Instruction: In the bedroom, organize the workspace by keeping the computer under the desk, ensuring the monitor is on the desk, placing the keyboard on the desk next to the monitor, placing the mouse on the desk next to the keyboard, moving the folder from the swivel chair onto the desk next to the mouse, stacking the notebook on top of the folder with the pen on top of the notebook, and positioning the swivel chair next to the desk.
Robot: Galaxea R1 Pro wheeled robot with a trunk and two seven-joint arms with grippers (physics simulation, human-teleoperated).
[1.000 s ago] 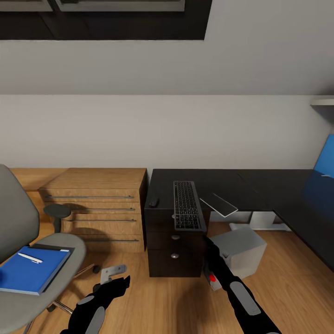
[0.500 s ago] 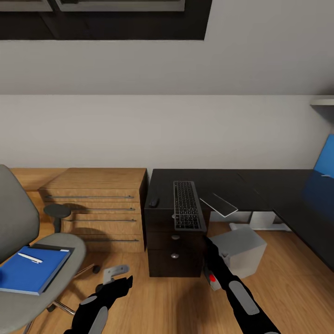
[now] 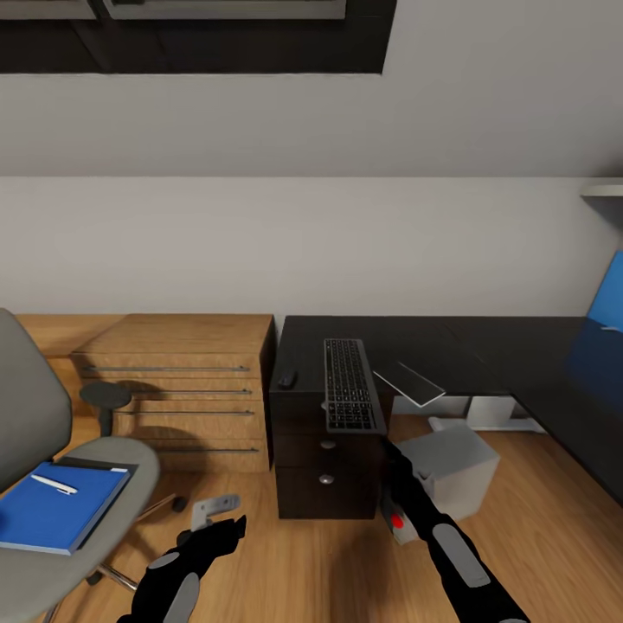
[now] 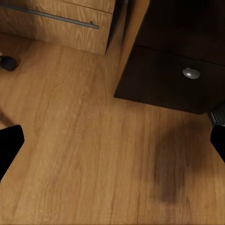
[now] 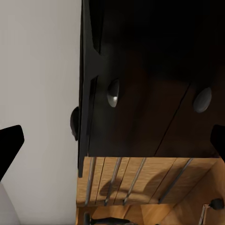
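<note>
Facing the desk [image 3: 484,342], both hands hung released and empty: left hand [image 3: 227,529] over bare floor, right hand [image 5: 112,140] by the drawers. The folder [image 3: 52,506] lay on the chair [image 3: 121,463], pen [image 3: 54,484] atop; reaching there squarely seemed wise.

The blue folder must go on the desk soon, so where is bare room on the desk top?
The black desk is bare along the wall behind the keyboard, and on its long part toward the blue screen. It is crowded at the front left corner: the mouse, the keyboard overhanging the front edge, and a thin grey slab sticking out past the front edge.
</note>
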